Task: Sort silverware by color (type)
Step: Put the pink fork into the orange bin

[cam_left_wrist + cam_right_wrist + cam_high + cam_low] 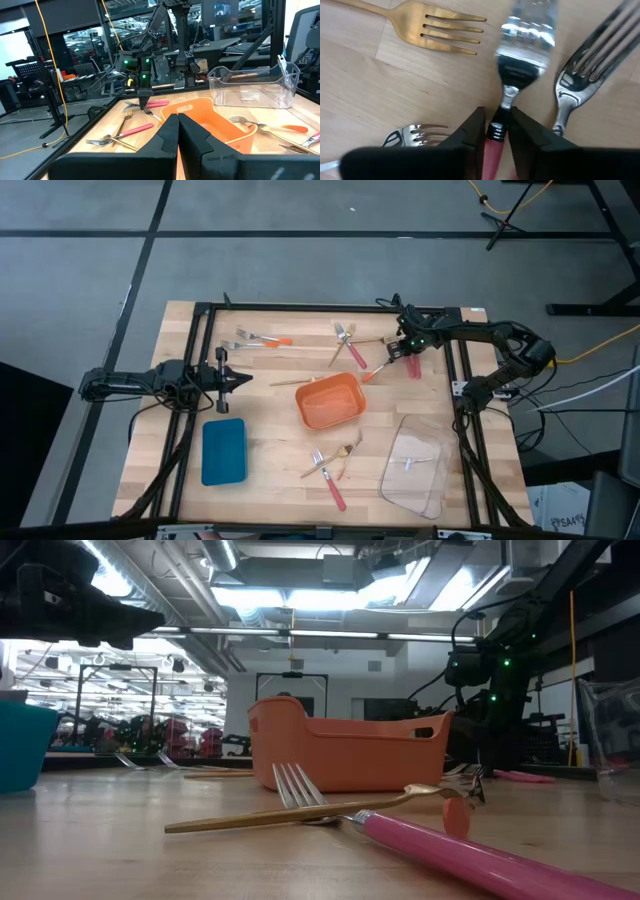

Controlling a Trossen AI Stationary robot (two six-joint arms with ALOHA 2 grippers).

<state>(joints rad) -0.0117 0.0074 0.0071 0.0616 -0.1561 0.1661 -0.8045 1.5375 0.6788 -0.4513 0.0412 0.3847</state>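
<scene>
Wooden table (270, 480), pink fork (512, 75) tines outward, right tool (495, 131) gripping.

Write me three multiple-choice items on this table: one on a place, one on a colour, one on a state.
1. The orange tray sits: A at the table's left edge; B near its middle; C stacked inside another tray.
2. The fork between the right claw's fingers has a handle that is: A gold; B orange; C pink-red.
3. The left claw is: A shut and empty; B wide open; C gripping a fork.

B: the high view shows it mid-table.
C: the right wrist view shows pink-red below the fork's neck.
A: its fingers meet with nothing between them.
</scene>
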